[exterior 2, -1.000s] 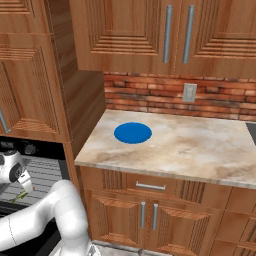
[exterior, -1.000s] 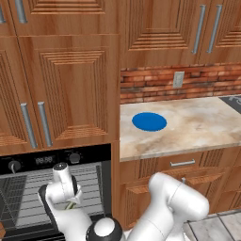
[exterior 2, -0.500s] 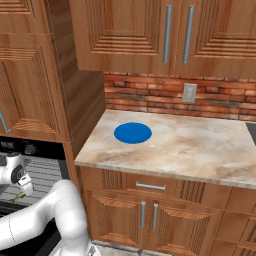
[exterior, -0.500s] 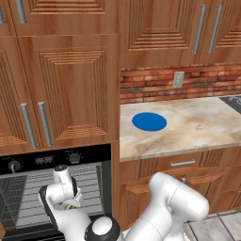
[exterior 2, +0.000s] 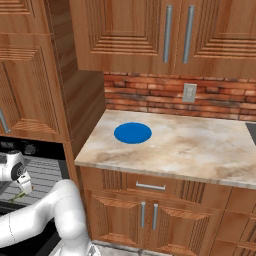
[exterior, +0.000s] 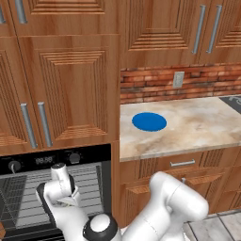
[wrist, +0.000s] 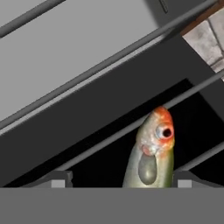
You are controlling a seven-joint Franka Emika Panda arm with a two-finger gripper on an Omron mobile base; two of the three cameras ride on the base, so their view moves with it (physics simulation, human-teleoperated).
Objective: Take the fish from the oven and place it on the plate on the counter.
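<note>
The oven (exterior: 42,160) stands open at the lower left, and my arm reaches down into it over the grey wire rack (wrist: 109,61). In the hand view the fish (wrist: 151,153), olive with an orange head, lies on the rack bars between my two fingertips. My gripper (wrist: 121,181) is open around it: the right fingertip (wrist: 186,179) is close to the fish and the left one stands well apart. The hand also shows inside the oven as the gripper (exterior: 70,200) and gripper (exterior 2: 24,187). The blue plate (exterior: 149,121) lies bare on the counter (exterior: 197,127) to the right.
The wooden cabinet wall (exterior 2: 82,110) stands between the oven and the counter. Upper cabinets (exterior: 160,28) hang over the counter, with a brick backsplash and a wall socket (exterior: 178,79) behind it. Drawers with silver handles (exterior 2: 150,186) sit below.
The hand has sunk very slightly inside the oven. The plate and everything else keep their places.
</note>
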